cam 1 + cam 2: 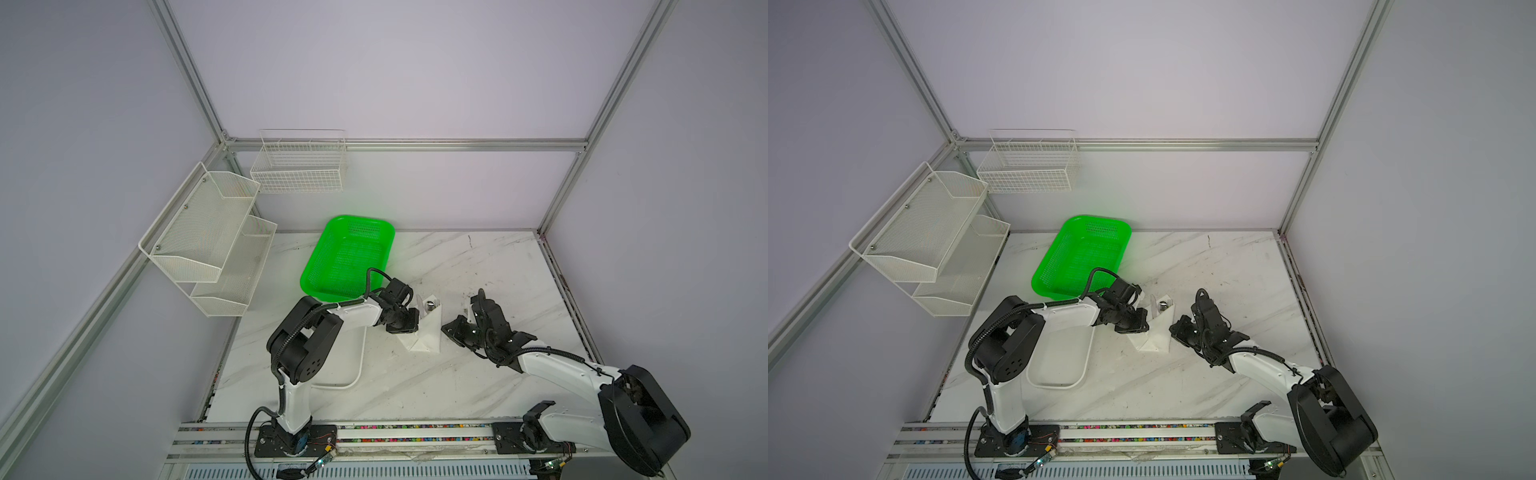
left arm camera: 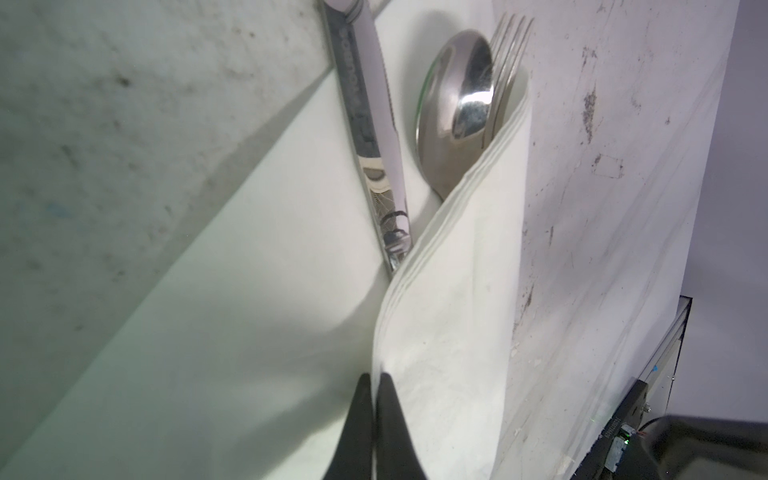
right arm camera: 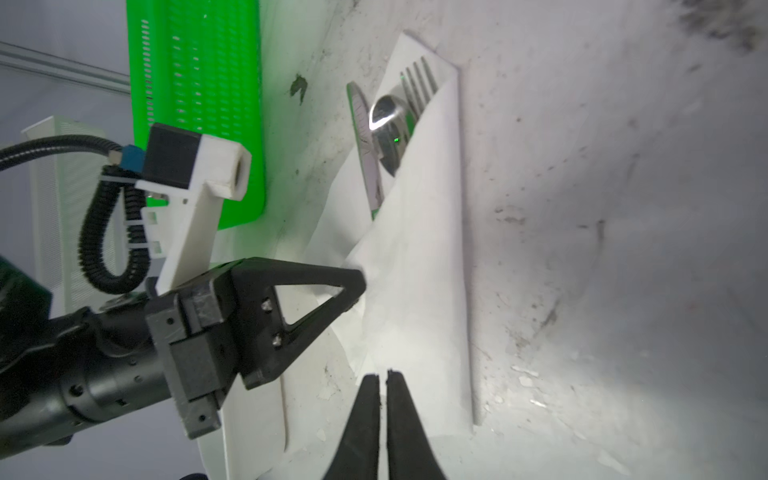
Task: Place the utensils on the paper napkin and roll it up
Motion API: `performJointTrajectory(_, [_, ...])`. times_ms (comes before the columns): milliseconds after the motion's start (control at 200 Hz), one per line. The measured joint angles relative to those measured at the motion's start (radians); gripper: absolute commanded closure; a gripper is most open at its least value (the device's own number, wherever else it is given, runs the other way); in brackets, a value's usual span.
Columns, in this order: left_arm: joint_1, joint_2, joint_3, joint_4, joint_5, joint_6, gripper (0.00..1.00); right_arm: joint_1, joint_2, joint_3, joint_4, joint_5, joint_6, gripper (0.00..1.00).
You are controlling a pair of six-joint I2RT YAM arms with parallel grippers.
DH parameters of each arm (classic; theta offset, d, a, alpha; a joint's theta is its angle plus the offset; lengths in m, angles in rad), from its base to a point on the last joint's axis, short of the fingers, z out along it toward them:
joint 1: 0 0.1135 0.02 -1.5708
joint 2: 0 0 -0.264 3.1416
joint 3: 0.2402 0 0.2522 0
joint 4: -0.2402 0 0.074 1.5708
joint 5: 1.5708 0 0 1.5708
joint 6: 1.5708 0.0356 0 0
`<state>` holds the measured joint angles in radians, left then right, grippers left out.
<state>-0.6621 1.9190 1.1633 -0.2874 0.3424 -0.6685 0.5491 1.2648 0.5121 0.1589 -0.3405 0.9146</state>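
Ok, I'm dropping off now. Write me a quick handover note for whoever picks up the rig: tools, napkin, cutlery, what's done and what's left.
Left tool: shut, pinching the edge of the paper napkin's folded-over flap.
Right tool: shut, beside the napkin's right edge in both top views; whether it grips paper is unclear.
Knife, spoon and fork lie on the napkin mid-table, handles under the flap, heads sticking out.
Done: cutlery placed, one flap folded over it.
Left: finish the roll; the napkin's other side lies flat, unrolled.
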Motion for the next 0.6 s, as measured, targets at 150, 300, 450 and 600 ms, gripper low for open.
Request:
performJointTrajectory(150, [0.000, 0.000, 0.000, 0.000, -0.006, 0.001, 0.98, 0.010, 0.104, 0.001, 0.083, -0.117, -0.026, 0.88])
performJointTrajectory(300, [0.000, 0.000, 0.000, -0.002, -0.010, 0.008, 0.98, 0.048, 0.190, 0.012, 0.098, -0.183, -0.052, 0.88])
performJointTrajectory(450, [0.001, 0.000, 0.000, -0.014, -0.010, 0.009, 0.98, 0.059, 0.192, 0.031, 0.064, -0.149, -0.078, 0.88])
performJointTrajectory(600, [0.001, 0.000, 0.000, -0.016, -0.010, 0.009, 0.98, 0.061, 0.209, 0.027, 0.064, -0.148, -0.086, 0.88])
